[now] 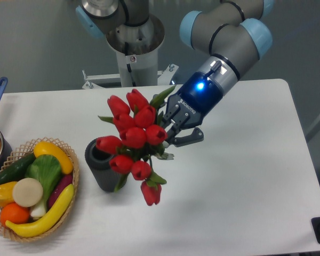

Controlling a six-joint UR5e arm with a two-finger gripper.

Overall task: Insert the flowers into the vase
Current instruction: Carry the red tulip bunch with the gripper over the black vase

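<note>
A robot arm reaches in from the upper right, forearm slanting down and left, over a white table (245, 176). Its gripper (169, 130) pinches the stems of a bunch of red tulips (134, 137), though the buds hide the exact contact. The bunch lies tilted, buds fanned towards the camera and left, its long axis running from the gripper down and left. The dark grey vase (100, 166) stands upright just left of and below the bunch, its round mouth open and partly overlapped by blooms. The stem ends seem not yet inside. A wicker basket of fruit and vegetables (32, 186) sits further left.
</note>
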